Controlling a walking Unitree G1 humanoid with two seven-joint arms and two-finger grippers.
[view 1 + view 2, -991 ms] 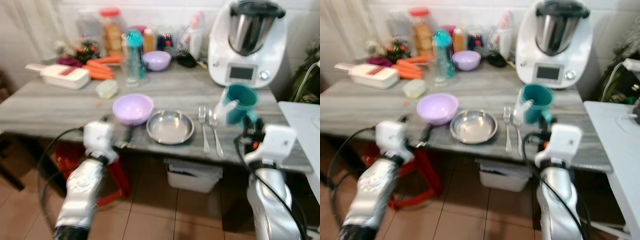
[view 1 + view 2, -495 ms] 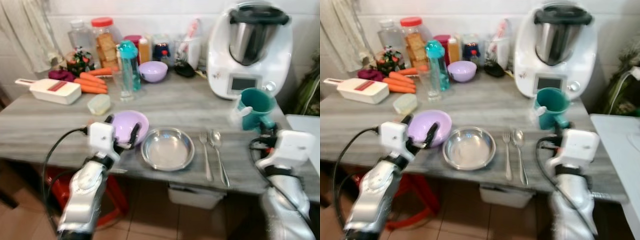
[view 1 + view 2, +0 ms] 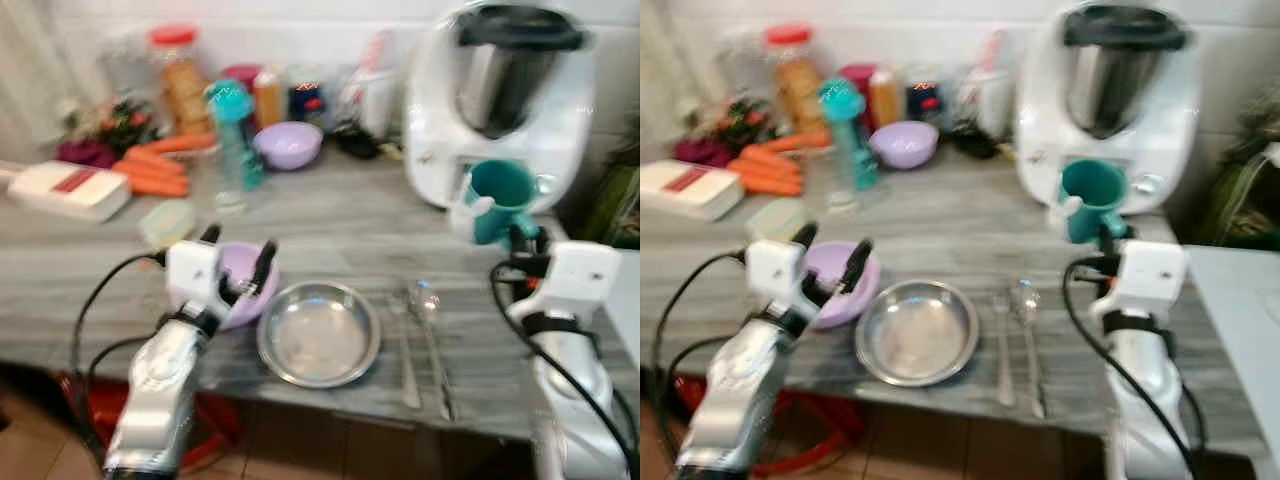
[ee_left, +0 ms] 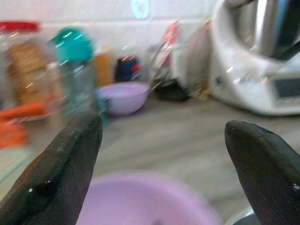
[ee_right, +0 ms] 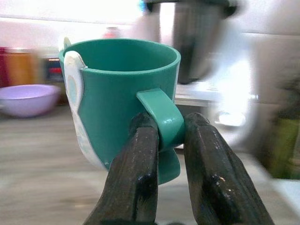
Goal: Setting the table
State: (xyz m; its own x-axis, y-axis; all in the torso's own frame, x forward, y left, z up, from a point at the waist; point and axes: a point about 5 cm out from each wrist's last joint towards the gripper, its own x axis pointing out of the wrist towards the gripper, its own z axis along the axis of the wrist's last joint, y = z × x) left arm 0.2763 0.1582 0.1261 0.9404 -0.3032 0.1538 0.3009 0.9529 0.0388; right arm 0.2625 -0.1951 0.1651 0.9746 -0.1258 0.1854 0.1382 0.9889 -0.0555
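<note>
My right gripper (image 3: 527, 239) is shut on the handle of a teal mug (image 3: 497, 199), held upright above the grey table's (image 3: 330, 215) right end; the right wrist view has both fingers (image 5: 136, 173) clamping the mug (image 5: 117, 98) handle. My left gripper (image 3: 238, 266) is open, with its fingers (image 4: 65, 154) above the near purple bowl (image 3: 240, 282) at the table's front left. A steel plate (image 3: 318, 334) lies beside that bowl. To the plate's right, a fork (image 3: 405, 345) and a spoon (image 3: 430, 330) lie side by side.
A white food processor (image 3: 500, 95) stands at the back right, just behind the mug. A second purple bowl (image 3: 288, 143), a teal bottle (image 3: 230, 125), jars, carrots (image 3: 150, 172) and a white slicer (image 3: 65, 190) crowd the back left. A small lidded tub (image 3: 166, 222) sits left of the near bowl.
The camera has moved closer to the table and the picture has blurred. My left gripper is still above the near purple bowl, and my right still holds the mug.
</note>
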